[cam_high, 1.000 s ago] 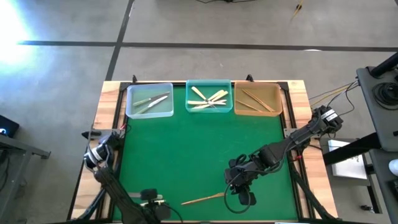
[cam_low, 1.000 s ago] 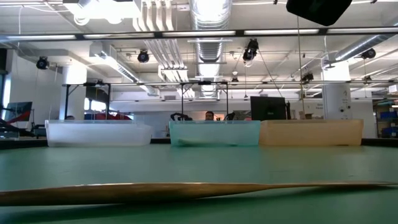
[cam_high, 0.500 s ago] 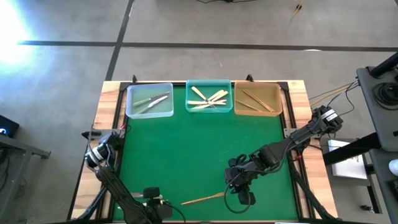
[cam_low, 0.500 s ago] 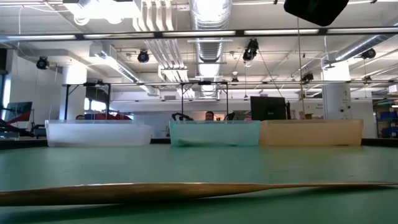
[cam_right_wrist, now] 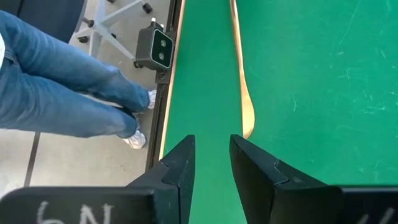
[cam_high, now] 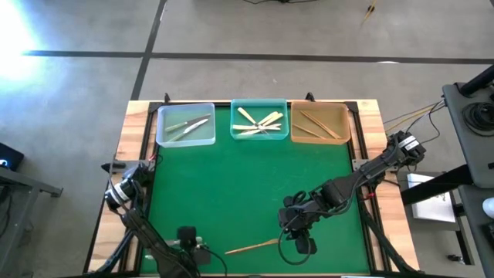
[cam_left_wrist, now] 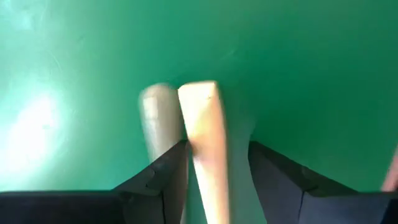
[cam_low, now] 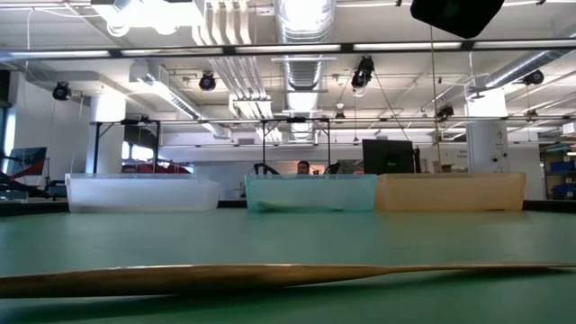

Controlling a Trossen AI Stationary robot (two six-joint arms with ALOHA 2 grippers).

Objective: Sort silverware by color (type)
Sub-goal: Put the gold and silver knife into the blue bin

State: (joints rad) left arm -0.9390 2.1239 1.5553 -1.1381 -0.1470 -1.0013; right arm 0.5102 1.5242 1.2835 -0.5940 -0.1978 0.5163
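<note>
Item: one tan-brown wooden utensil (cam_high: pixel 253 247), slim, lying flat on the green worktop (cam_high: pixel 231 185) near its front edge, well apart from the three trays at the back: clear tray (cam_high: pixel 185 125), teal tray (cam_high: pixel 258 121), tan tray (cam_high: pixel 319 123).

Right gripper (cam_right_wrist: pixel 211 158): fingers parted, holding nothing, just beside the utensil's bowl end.

Left gripper (cam_left_wrist: pixel 214 168): at the front edge, fingers parted over a pale cream-yellow utensil (cam_left_wrist: pixel 205 137).

Handling, as we judge it: light, stiff, thin; lies low, so we would pinch mid-handle.
</note>
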